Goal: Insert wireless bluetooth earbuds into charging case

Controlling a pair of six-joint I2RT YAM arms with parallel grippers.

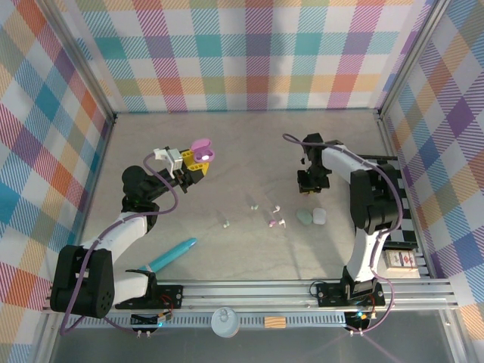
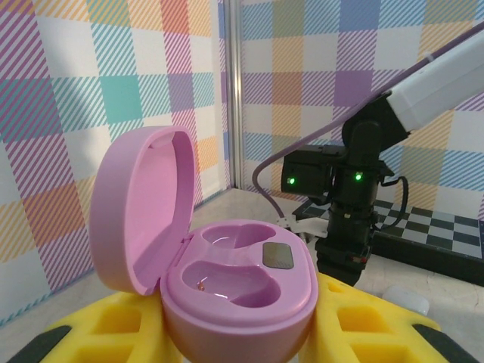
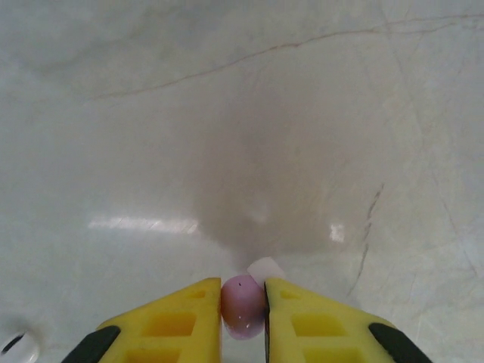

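The right jaws are clamped on a purple earbud (image 3: 243,306), its rounded body pinched between the yellow fingers (image 3: 181,321). A pale bit pokes out at 1 o'clock of it; whether that is its stem I cannot tell. The left jaws are clamped on the base of the open purple charging case (image 2: 242,291), with its lid (image 2: 144,204) swung up at 9 o'clock and both wells facing up, empty.

From above, the case (image 1: 203,151) sits at 10 o'clock from the middle of the surface (image 1: 242,144) and the right jaws at 3 o'clock, well apart. Other earbuds (image 1: 281,223) lie loose near the middle. A mint case (image 1: 304,218) and a white case (image 1: 320,217) rest at 4 o'clock, and a turquoise stick (image 1: 170,257) at 8 o'clock.

The earbud looks feather-light, rigid and glossy, so a hard pinch could likely twist it or squirt it out. Holding the bulb and leaving the stem free to lead into a well seems the right hold. The case is smooth and pebble-like, and gripping it low on the base leaves the lid and wells unobstructed.
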